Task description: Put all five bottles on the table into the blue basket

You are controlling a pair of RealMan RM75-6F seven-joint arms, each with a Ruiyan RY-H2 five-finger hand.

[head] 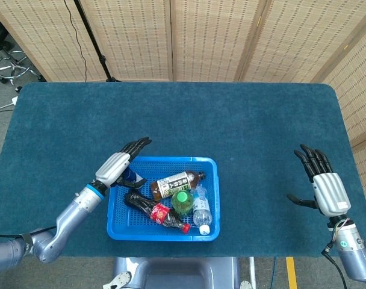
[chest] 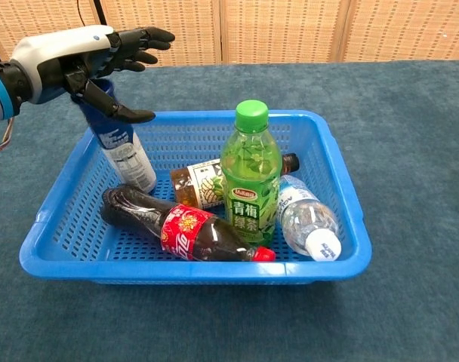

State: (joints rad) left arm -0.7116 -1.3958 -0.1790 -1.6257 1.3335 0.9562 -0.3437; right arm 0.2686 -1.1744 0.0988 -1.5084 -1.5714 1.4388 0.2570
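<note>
- The blue perforated plastic basket (chest: 343, 197) is sitting on the teal carpeted table (head: 243, 120), near the table's 6 o'clock edge.
- The left hand (chest: 78, 56) is hovering over the basket's 10 o'clock corner with fingers spread apart — gripping nothing.
- The white-labelled bottle with the dark blue cap (chest: 124, 147) is leaning just under that hand, inside the basket against its left wall.
- The green tea bottle with the green cap (chest: 250, 177) is standing upright at the basket's centre.
- The dark cola bottle with the red label (chest: 180, 226) is lying at 7 o'clock.
- The brown tea bottle (chest: 199, 183) is lying behind the green one.
- The clear water bottle with the white cap (chest: 309, 222) is lying at 4 o'clock.
- The right hand (head: 324, 183) is hovering over the table's 4 o'clock edge — fingers apart, empty, well apart from the basket.
</note>
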